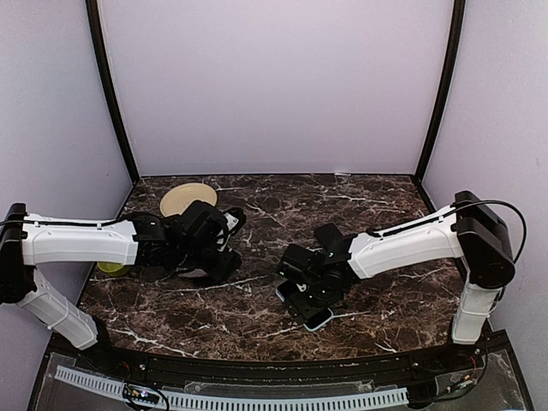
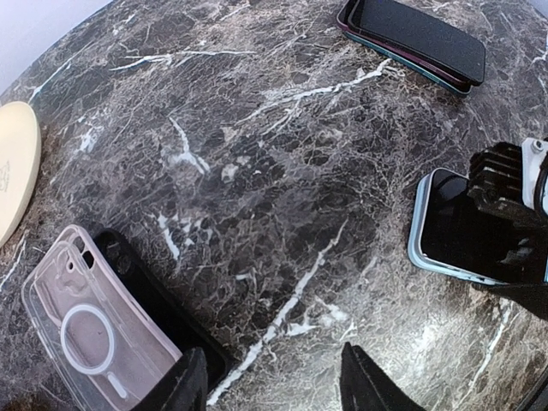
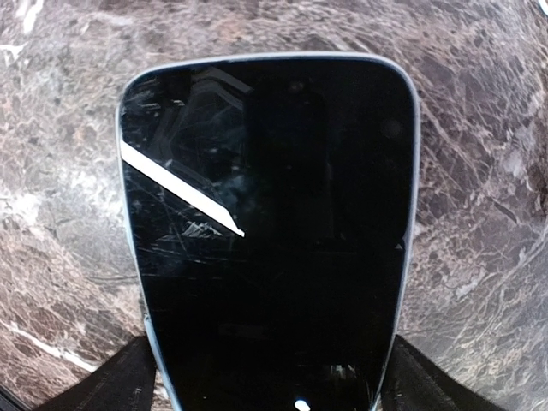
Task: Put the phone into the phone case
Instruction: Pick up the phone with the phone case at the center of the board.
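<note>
Right wrist view: closing on phone [image 3: 265, 231] by its long sides with right gripper [image 3: 274, 390], near middle of desk's near edge. Left gripper [image 2: 272, 381] gaping, empty, beside phone case [image 2: 90, 342] toward left edge. Could slip from so slick a pinch, or jam tilted on case rim.

A phone [image 3: 270, 231] fills about half the frame, screen up. Its dark glass is ringed by a pale blue rim and marked by fine scratches and one bright white streak of reflected light. The right arm's end effector [image 3: 267, 385] is closing on it around the middle, a black finger [image 3: 120, 385] against each long edge. The phone reaches straight ahead of the end effector. On either side spreads the brown marble counter [image 3: 484, 171], veined in white. Whether the phone rests on it cannot be told.
</note>
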